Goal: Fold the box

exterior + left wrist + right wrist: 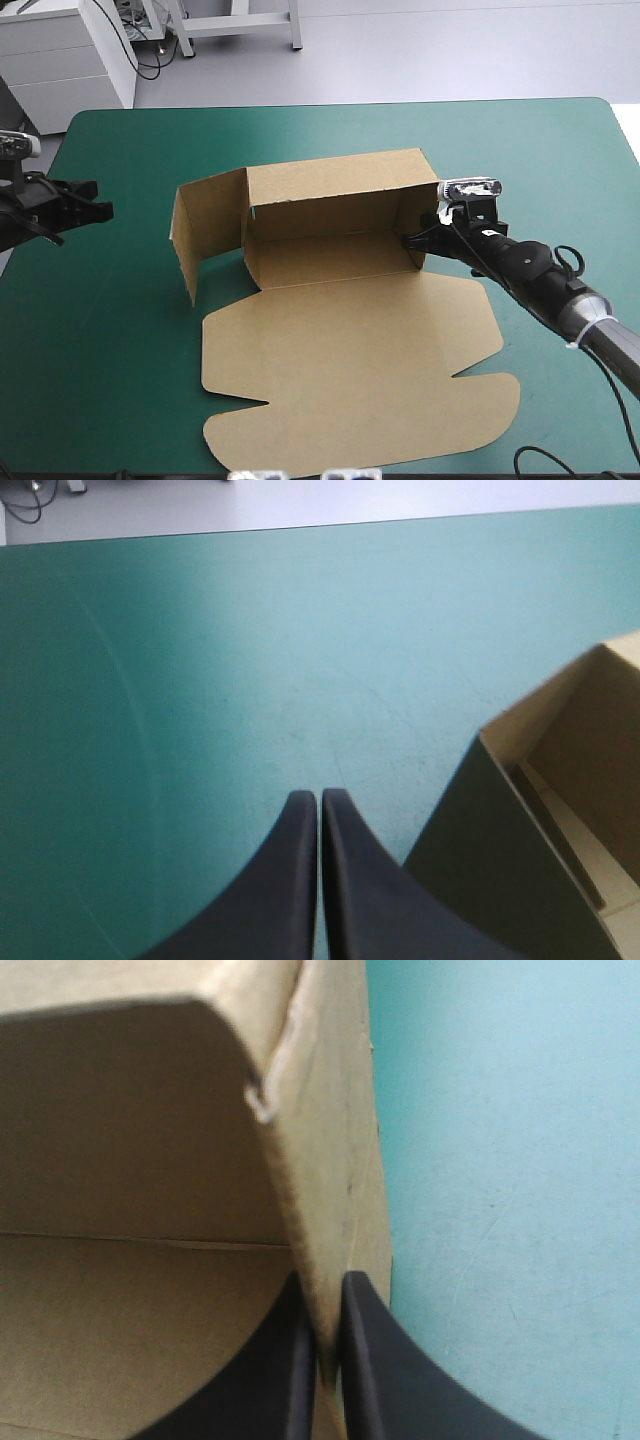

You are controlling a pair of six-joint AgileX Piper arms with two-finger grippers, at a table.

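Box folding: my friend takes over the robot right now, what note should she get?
Right hand: shut on the box, pinching its raised right wall.
Left hand: shut, empty, over the teal-green table, left of the box.
Done: the back wall and right wall stand up. The left flap stands too, swung outward.
Left: probably tuck the side walls in. The big lid panel lies flat toward the near edge.

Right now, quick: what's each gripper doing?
Left gripper: shut, empty, over the teal-green cover.
Right gripper: shut on the box, pinching its right end wall.
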